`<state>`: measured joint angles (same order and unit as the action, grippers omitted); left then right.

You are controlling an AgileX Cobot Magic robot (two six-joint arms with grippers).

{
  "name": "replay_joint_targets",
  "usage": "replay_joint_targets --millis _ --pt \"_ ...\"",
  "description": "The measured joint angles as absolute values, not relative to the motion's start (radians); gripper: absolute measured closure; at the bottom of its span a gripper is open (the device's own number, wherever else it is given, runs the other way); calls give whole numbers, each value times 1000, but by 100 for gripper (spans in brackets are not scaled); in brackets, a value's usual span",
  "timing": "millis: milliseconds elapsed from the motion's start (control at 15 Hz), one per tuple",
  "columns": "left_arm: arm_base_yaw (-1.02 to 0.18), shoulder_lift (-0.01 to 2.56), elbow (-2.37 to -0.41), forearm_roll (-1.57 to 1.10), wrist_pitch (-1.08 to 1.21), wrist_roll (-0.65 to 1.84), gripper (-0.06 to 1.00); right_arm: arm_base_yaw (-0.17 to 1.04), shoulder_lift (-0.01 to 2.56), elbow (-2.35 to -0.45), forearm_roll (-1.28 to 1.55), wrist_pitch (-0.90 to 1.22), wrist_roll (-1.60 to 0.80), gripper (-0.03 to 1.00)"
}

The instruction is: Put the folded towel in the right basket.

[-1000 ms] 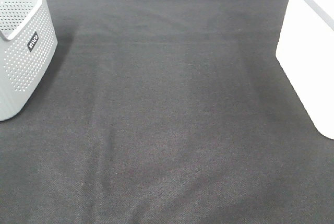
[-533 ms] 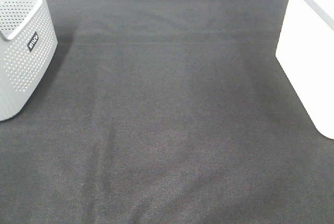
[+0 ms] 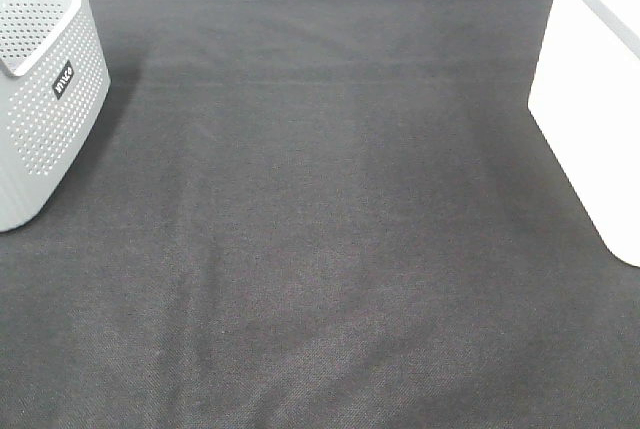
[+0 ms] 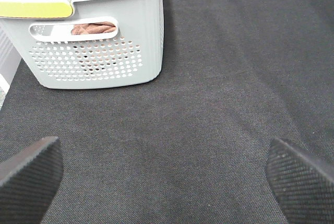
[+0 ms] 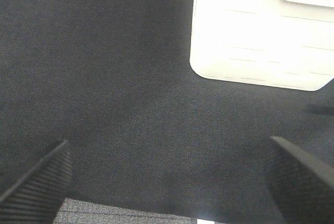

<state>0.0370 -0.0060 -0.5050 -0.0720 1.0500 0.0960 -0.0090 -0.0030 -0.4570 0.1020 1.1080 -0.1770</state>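
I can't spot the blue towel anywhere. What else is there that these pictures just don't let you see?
- The folded towel: in no view, so where it lies cannot be told.
- The right basket: cut off by the high view's edge; its inside is hidden by its own wall in the right wrist view.
- The grey basket: brownish and grey cloth shows through its handle slot and over its rim; the rest is hidden by its wall.
- Both arms: absent from the high view.

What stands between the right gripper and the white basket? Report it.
Nothing visible. In the right wrist view only bare black cloth separates the open right gripper from the white basket. The folded towel shows in no view, so its path cannot be judged.
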Motion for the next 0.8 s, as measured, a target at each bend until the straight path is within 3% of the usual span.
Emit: replay_joint_targets --millis 800 --pt "37 -6 -505 -72 1050 96 -5 -9 -3 -457 102 1108 -177 1"
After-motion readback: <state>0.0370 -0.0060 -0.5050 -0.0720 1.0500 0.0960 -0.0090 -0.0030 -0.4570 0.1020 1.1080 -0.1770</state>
